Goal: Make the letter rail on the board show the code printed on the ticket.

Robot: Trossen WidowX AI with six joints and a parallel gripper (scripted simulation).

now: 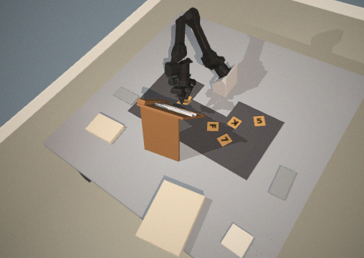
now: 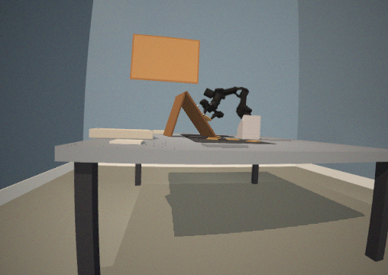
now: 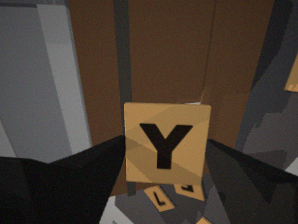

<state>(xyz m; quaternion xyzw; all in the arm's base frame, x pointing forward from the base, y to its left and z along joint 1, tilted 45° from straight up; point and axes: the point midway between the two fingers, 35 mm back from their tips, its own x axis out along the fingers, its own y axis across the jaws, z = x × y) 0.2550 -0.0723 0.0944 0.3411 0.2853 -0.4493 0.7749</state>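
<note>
My gripper (image 1: 184, 101) (image 2: 208, 117) (image 3: 164, 143) is shut on the Y tile (image 3: 166, 115) (image 2: 207, 118), which looks upright in the wrist view. It holds the tile close to the sloping face of the brown board (image 2: 198, 117) (image 3: 170, 50); contact cannot be told. The pale letter rail (image 1: 175, 109) runs along the board; no letters in it can be made out. Loose tiles lie on the dark mat (image 1: 243, 167): F (image 1: 213, 126), K (image 1: 234, 122), S (image 1: 259, 121) and L (image 1: 224, 140). Another tile (image 3: 294, 75) shows at the wrist view's right edge. The ticket's code is not legible.
A white block (image 1: 226, 85) (image 2: 252, 127) stands by the arm's base. Cream slabs (image 1: 173, 217) (image 1: 104, 127) and a small pale block (image 1: 237, 239) lie beyond the board. Grey flat pads (image 1: 283, 182) (image 1: 126, 95) lie near two table edges. An orange panel (image 2: 164, 59) shows at the back.
</note>
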